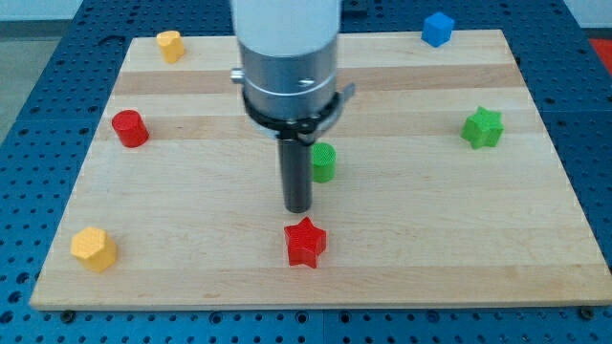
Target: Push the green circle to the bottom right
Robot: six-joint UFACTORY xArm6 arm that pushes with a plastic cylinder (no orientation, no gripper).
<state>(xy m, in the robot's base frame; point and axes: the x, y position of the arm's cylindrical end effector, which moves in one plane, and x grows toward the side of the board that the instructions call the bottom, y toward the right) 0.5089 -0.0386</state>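
A pale wooden board (535, 239), made of lengthwise planks in slightly differing tones, filled most of the view. It lay on a blue perforated table (29, 124) with regular rows of small holes, visible along every edge. Lighting was even and bright, casting only short, soft shadows on the wood.

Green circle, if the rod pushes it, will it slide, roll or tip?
The green circle stands upright on its flat end, so it probably slides rather than rolls. It looks squat, so tipping seems unlikely. Being round, it may slip off my tip if pushed off-centre.
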